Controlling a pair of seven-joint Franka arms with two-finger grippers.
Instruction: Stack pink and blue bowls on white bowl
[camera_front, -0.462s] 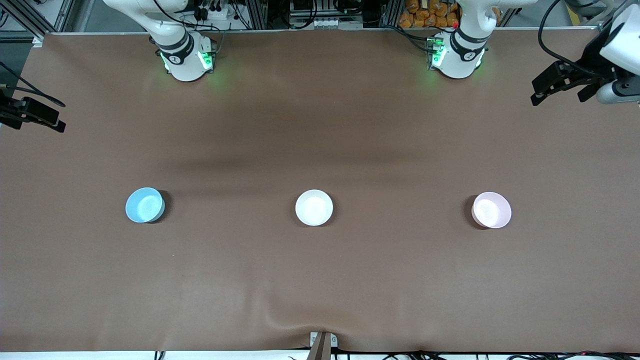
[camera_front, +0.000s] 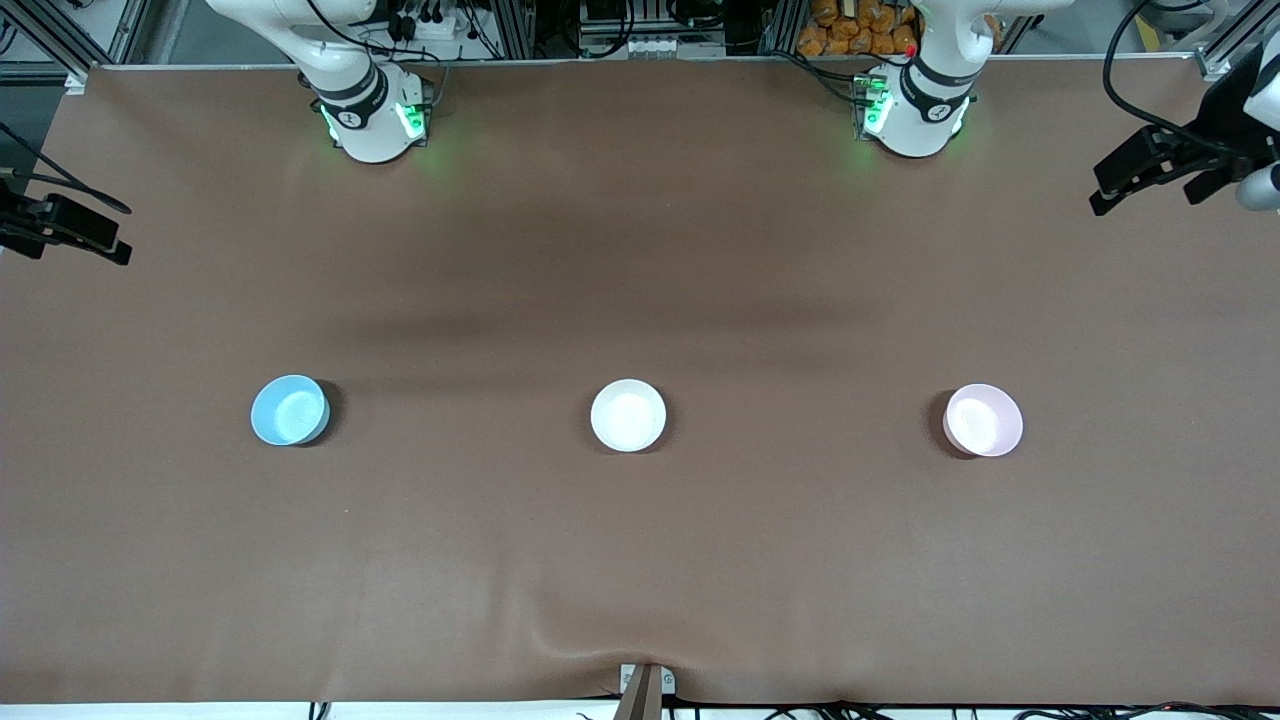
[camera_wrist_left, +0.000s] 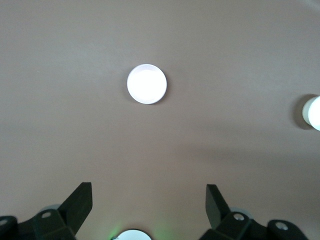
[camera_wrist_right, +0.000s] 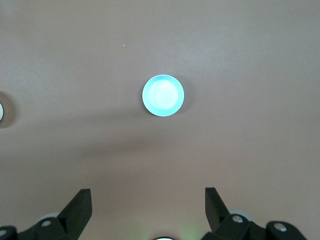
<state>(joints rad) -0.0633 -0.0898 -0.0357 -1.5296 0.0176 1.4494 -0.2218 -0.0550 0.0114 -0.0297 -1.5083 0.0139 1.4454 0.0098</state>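
Brown cloth covers the bench (camera_front: 640, 250), and three bowls sit on it in a row, well apart, about equally near the front camera; the blue bowl (camera_front: 289, 410) lies toward the right arm's end, the white bowl (camera_front: 628, 415) in the middle, the pink bowl (camera_front: 983, 420) toward the left arm's end; all three stand upright and none is stacked; the left hand (camera_front: 1150, 172) hangs in the air over the bench edge at the left arm's end, fingers spread wide and holding nothing, with the pink bowl showing pale ahead of its fingers in the left wrist view; the right hand (camera_front: 70, 232) hangs over the bench edge at the right arm's end, fingers likewise spread and bare, the blue bowl centred in the right wrist view; neither hand touches any bowl.
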